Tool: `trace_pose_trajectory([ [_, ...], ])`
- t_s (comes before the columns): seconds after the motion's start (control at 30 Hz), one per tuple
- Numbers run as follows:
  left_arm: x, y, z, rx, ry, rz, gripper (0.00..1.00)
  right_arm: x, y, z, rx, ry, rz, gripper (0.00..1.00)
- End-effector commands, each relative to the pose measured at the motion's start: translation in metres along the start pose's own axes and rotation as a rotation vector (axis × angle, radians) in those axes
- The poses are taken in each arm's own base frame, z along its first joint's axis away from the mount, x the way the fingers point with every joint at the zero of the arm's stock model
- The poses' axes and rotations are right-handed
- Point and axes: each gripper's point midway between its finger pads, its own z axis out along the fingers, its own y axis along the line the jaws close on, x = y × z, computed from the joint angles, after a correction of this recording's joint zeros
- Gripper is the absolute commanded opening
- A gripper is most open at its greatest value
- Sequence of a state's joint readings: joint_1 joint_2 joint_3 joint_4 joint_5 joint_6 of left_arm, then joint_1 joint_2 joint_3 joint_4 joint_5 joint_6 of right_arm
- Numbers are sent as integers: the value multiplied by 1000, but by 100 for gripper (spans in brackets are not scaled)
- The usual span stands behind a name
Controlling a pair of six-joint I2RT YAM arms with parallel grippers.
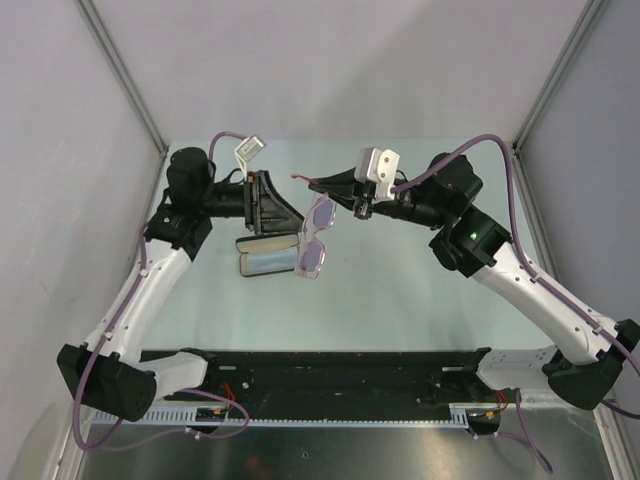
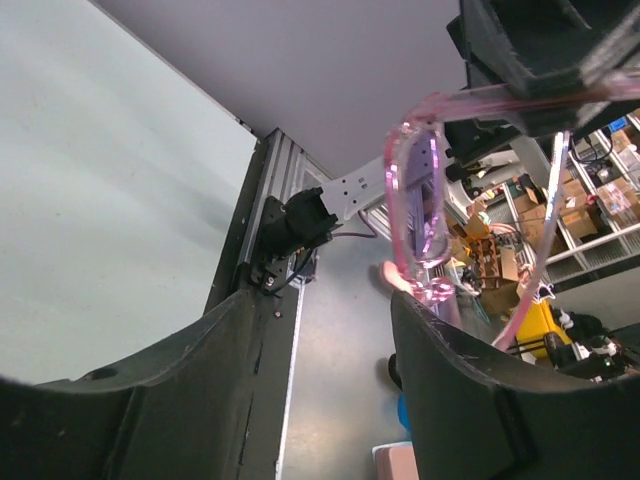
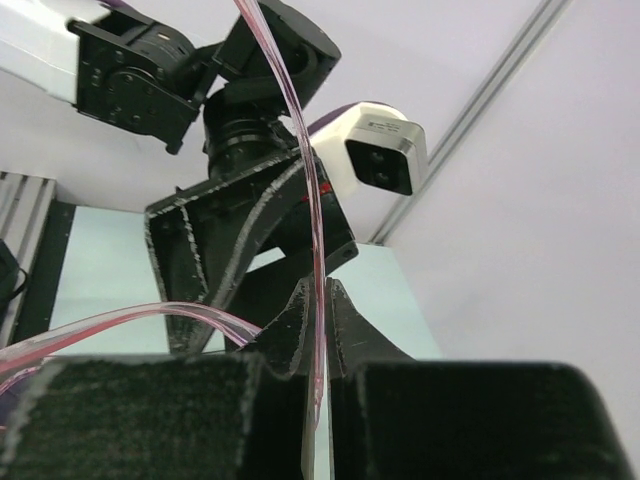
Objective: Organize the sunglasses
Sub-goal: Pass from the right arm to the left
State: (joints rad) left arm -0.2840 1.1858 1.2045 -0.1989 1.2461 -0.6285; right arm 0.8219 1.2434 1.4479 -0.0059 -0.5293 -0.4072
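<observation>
The sunglasses [image 1: 316, 240], with a thin pink-purple frame, hang in the air over the table's middle. My right gripper [image 1: 322, 186] is shut on one temple arm and holds them up; in the right wrist view the jaws [image 3: 318, 290] pinch the thin pink temple [image 3: 310, 200]. My left gripper [image 1: 280, 208] is open and empty, just left of the sunglasses, not touching them. In the left wrist view the sunglasses [image 2: 418, 210] hang beyond my open left gripper [image 2: 322, 300], lenses edge-on.
A black oblong case [image 1: 262, 262] lies open on the table below the left gripper, pale blue inside, just left of the hanging lenses. The arm bases and a black rail [image 1: 330, 375] run along the near edge. Grey walls enclose the table.
</observation>
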Motion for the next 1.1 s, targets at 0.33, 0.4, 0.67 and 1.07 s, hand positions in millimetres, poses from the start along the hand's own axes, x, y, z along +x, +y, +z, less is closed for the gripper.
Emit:
trace_pose_trajectory([
  [0.33,-2,-60,1,193,2,125,53,-18,-17,8,69,-65,-78,0],
  [0.4,-3,-52,3,193,-13,125,44,-20,-16,8,65,-72,-79,0],
  [0.67,-6,-55,3,203,-6,136,38,-18,-14,10,51,-76,-75,0],
  [1.07,-6,-54,6,210,15,73,20,-15,-10,16,40,-72,-94,0],
])
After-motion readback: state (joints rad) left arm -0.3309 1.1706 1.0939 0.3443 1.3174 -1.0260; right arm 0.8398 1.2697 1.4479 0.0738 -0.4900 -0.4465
